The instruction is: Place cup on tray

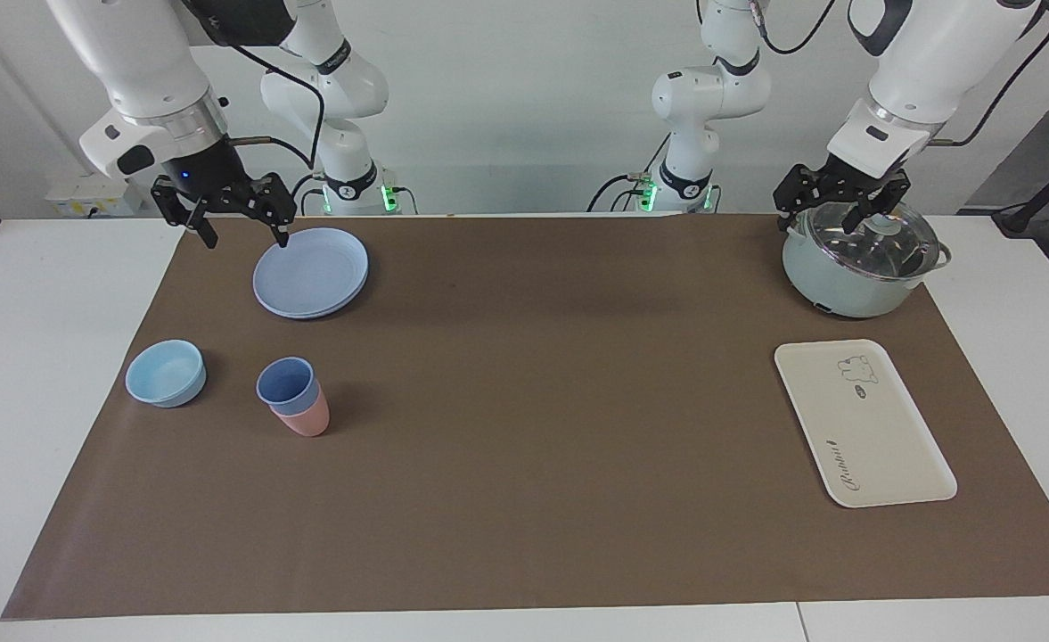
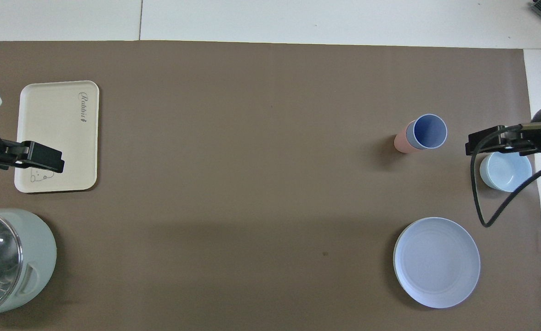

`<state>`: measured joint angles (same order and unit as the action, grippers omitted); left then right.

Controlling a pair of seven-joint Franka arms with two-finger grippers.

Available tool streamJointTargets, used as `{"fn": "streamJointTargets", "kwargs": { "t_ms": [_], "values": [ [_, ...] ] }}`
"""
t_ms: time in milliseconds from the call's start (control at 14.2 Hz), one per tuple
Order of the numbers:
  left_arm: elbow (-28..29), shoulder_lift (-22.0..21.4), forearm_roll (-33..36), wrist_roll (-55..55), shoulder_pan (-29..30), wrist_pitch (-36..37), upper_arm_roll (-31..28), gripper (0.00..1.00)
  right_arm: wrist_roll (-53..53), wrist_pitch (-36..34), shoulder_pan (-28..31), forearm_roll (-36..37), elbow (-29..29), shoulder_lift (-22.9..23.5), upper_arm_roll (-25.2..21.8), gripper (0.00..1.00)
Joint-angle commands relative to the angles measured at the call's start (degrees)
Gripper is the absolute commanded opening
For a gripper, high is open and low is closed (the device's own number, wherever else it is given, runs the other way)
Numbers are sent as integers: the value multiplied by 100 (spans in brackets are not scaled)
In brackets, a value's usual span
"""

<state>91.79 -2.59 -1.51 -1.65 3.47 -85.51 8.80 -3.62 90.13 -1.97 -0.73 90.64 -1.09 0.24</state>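
- The cup (image 1: 287, 382) stands upright, mouth up, nested inside a pink cup (image 1: 306, 420) of the same shape; only its upper part shows above the pink rim.
- The stacked pair sits on the brown mat (image 1: 524, 428) toward the right arm's end of the desk (image 1: 34, 374), just beside a low light-blue bowl (image 1: 166, 373) and farther from the robots than a round blue plate (image 1: 311, 272).
- Nothing touches the cup; both arms are clear of it.
- The tray (image 1: 863, 423) lies flat on the mat at the left arm's end of the desk, well apart from the cup. It carries nothing. Its bear drawing sits at the end nearer the robots, its script lettering at the other end.
- A pale green pot (image 1: 849, 267) with a glass lid stands nearer the robots than the tray.
- The right end effector (image 1: 239, 227) hangs in the air high above the desk, its two fingers spread wide and holding nothing.
- The left end effector (image 1: 840, 209) hovers high above the desk, fingers parted, with nothing between them. The fingertips do not touch the pot's lid.
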Motion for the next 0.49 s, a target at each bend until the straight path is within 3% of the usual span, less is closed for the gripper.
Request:
{"fn": "streamJointTargets", "kwargs": {
  "t_ms": [0, 423],
  "values": [
    [173, -146, 63, -29, 40, -88, 7, 100, 90, 110, -14, 20, 217, -172, 20, 100],
    [173, -146, 63, -29, 40, -88, 7, 100, 133, 31, 30, 12, 208, -181, 20, 100]
  ]
}}
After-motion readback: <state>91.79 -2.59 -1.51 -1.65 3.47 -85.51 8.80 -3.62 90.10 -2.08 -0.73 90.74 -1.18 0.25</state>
